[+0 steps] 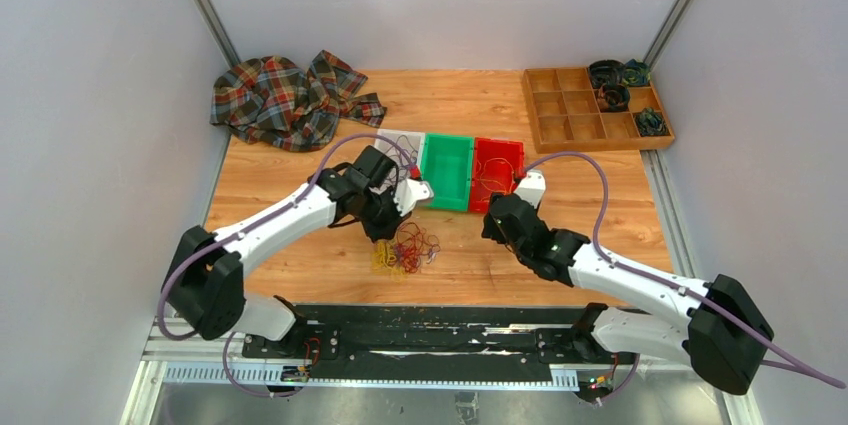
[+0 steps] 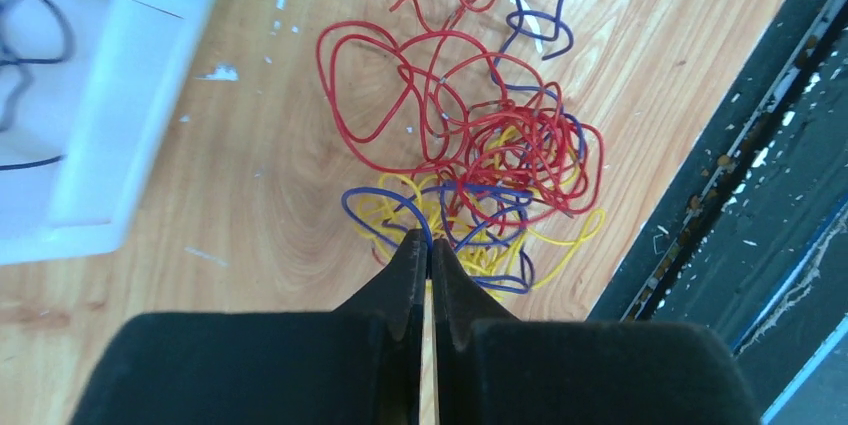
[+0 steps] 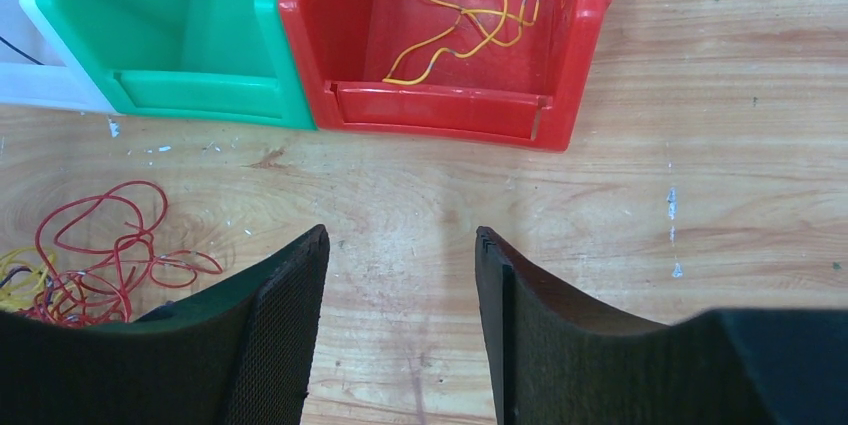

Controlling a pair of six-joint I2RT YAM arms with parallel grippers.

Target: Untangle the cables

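Note:
The cables lie as one tangle of red, yellow and purple wire on the wooden table, just in front of the bins. My left gripper is at the tangle's left edge, shut on a purple cable loop that runs in between its tips. In the top view the left gripper sits right beside the tangle. My right gripper stands open over bare wood in front of the red bin, holding nothing. A yellow cable lies inside that bin. Red wire from the tangle shows at the right wrist view's left edge.
A white bin, a green bin and the red bin stand in a row mid-table. A plaid cloth lies back left, a wooden compartment tray back right. A black rail runs along the near edge.

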